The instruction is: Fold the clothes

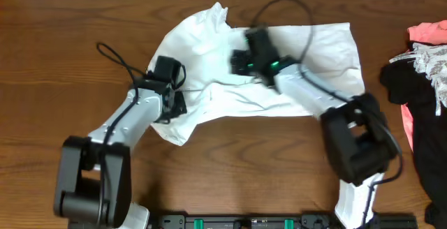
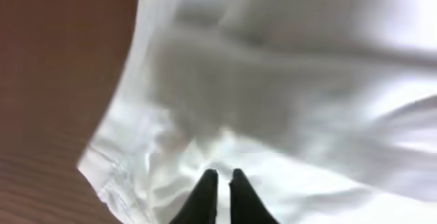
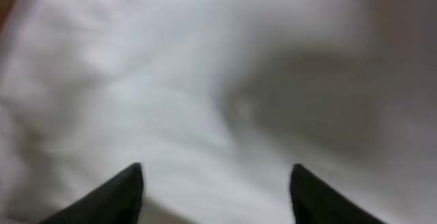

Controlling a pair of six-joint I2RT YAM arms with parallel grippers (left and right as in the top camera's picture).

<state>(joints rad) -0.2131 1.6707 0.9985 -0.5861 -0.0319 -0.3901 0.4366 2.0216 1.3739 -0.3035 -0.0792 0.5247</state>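
The plain white short-sleeved T-shirt of thin soft cloth [image 1: 209, 40] lies crumpled and creased on the dark brown wooden table [image 1: 56, 61], in the upper middle of the overhead frame. Its long axis runs left to right, with a bunched corner hanging toward the lower left and a flatter panel at the upper right. The left gripper [image 2: 220, 179] sits over its left part, fingers pressed almost together. The right gripper [image 3: 217, 183] hovers mid-shirt, jaws spread wide, holding nothing.
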